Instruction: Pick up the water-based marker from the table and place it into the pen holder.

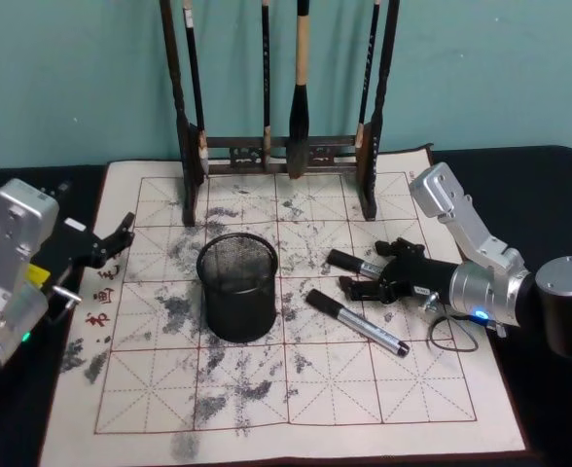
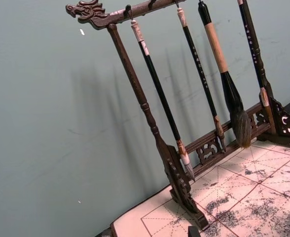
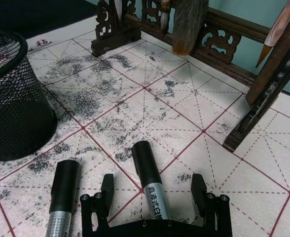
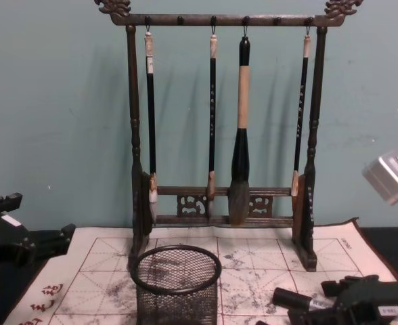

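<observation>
On the cream gridded mat (image 1: 267, 428) of the table lie two water-based markers with black caps and silver barrels. One marker (image 1: 344, 260) (image 3: 146, 165) (image 4: 288, 298) lies between the fingers of my right gripper (image 1: 365, 269) (image 3: 153, 186) (image 4: 315, 302), which stands open, low over the mat, straddling its barrel. The other marker (image 1: 357, 322) (image 3: 64, 187) lies just in front of it, nearer me. The black mesh pen holder (image 1: 237, 287) (image 3: 12, 98) (image 4: 177, 284) stands upright to the left of both markers. My left gripper (image 1: 118, 239) (image 4: 47, 244) is parked open at the mat's left edge.
A tall dark wooden brush rack (image 1: 281, 156) (image 2: 184, 182) (image 4: 219, 203) (image 3: 253, 94) with several hanging brushes stands along the mat's far edge, against the teal wall. A loop of black cable (image 1: 453, 336) lies on the mat beside my right wrist.
</observation>
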